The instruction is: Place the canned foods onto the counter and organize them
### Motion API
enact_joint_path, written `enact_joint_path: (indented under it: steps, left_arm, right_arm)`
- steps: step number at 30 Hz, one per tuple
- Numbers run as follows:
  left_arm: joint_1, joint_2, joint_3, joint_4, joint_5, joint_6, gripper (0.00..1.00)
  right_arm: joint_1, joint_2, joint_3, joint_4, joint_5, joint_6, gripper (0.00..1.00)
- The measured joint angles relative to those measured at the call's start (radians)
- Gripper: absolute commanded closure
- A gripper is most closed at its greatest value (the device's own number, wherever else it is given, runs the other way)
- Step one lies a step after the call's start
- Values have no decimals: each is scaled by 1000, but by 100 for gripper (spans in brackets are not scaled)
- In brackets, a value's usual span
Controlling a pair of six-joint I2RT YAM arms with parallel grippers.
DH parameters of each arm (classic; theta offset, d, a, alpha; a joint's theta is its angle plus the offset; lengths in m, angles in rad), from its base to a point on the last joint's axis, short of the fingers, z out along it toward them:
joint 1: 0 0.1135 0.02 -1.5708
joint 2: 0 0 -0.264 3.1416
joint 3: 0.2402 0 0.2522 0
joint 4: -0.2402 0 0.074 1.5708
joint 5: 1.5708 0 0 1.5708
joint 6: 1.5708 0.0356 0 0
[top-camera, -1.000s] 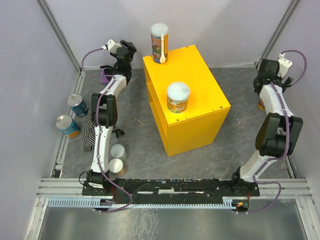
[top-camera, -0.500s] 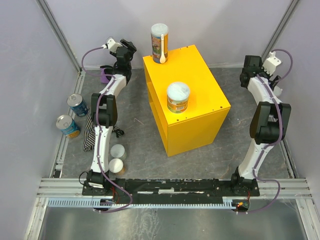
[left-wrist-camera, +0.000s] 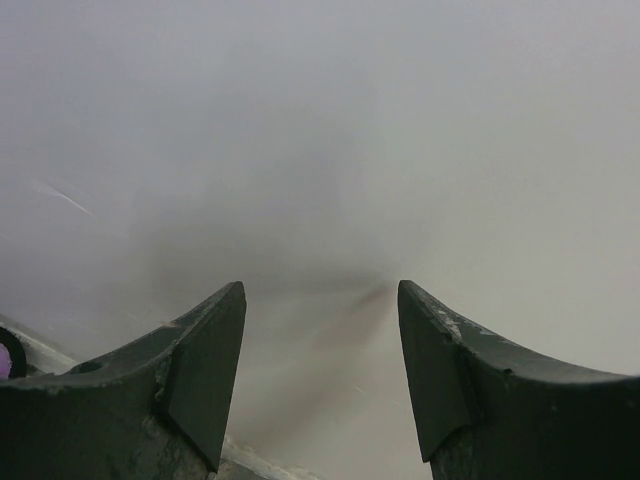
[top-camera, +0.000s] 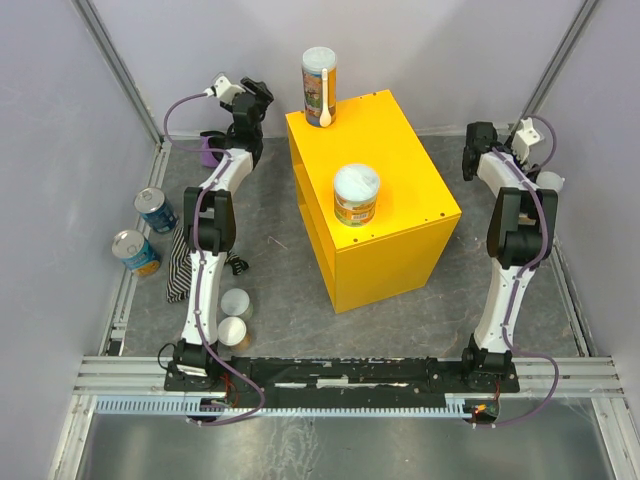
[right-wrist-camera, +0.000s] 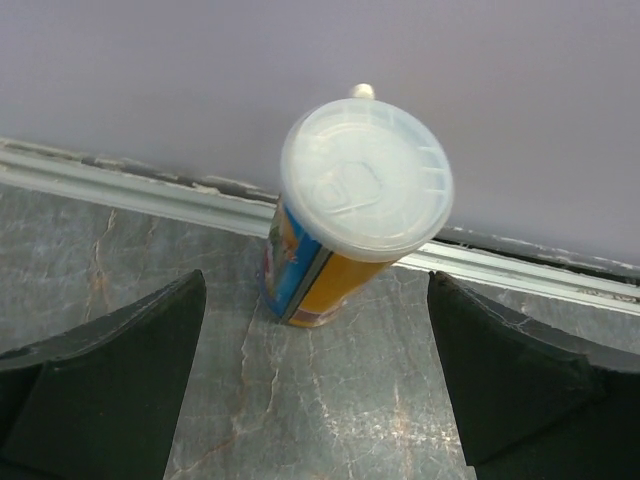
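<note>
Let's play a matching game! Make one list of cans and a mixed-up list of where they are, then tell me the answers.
Things:
1. tall can
2. short tub
3. blue tin
4. clear-lidded can

Places:
A. at the left edge of the table
B. middle of the top of the yellow counter
C. in front of the open right gripper
D. far corner of the yellow counter's top

Pairs: 1-D, 2-B, 3-A, 4-C.

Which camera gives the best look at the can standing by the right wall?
The right wrist view: the can sits in the middle of the picture, close and sharp. The top view shows only its lid, small, beside the right arm. The left wrist view shows none of it.
</note>
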Motion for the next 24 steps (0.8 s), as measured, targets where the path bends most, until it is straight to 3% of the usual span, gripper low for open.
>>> enact_joint_path:
  steps: [11, 24]
  left_arm:
    - [8, 20, 18, 2, 16, 0, 30]
    - [10, 57, 48, 10, 49, 0, 30]
  right_arm:
    - [2, 85, 163, -192, 171, 190, 1]
    - [-17, 173, 245, -342, 213, 321, 1]
